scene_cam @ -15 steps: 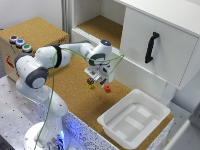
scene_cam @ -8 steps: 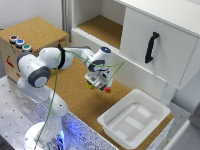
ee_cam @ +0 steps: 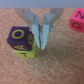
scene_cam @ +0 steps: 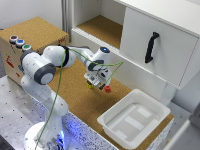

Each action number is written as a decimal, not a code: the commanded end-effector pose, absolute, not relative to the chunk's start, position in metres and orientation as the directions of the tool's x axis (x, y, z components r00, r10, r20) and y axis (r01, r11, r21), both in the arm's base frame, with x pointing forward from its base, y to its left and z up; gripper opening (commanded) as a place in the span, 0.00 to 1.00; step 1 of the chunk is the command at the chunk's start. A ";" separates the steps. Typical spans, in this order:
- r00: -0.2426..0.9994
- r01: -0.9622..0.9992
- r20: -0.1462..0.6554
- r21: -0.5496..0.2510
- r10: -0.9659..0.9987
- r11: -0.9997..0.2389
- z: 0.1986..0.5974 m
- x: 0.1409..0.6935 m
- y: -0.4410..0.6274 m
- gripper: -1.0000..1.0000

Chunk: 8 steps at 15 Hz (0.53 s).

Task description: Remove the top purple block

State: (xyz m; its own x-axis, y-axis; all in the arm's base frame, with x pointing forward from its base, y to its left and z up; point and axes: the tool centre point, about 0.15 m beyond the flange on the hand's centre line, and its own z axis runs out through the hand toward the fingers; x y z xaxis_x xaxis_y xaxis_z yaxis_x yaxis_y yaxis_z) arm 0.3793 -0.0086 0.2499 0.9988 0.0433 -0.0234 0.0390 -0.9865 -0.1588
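Exterior view: the arm has dropped lower over the cork board than a second ago, and the gripper (scene_cam: 94,81) now sits down at the blocks, so the grasp looks close. A small red block (scene_cam: 107,89) lies just beside it, toward the exterior view's right; a white bin (scene_cam: 115,127) stands well apart.

Wrist view: the top purple block (ee_cam: 19,35) rests upright on a small yellow block (ee_cam: 23,50), square to the board. As a cube it has no long axis. The fingers (ee_cam: 35,30) nearly meet beside it, empty; a pink block (ee_cam: 78,20) lies apart.
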 end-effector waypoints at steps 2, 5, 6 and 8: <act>0.979 0.187 -0.032 -0.271 0.203 -0.944 0.277 0.383 0.085 0.00; 0.952 0.280 -0.024 -0.324 0.304 -0.904 0.281 0.387 0.137 0.00; 0.950 0.286 -0.023 -0.330 0.311 -0.900 0.279 0.392 0.143 0.00; 0.950 0.291 -0.011 -0.325 0.311 -0.900 0.281 0.398 0.142 0.00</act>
State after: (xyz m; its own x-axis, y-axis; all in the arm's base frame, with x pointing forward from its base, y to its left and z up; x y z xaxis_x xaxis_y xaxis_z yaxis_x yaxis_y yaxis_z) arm 0.3813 0.1097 0.2740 0.9668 0.2545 0.0216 0.2492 -0.9214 -0.2983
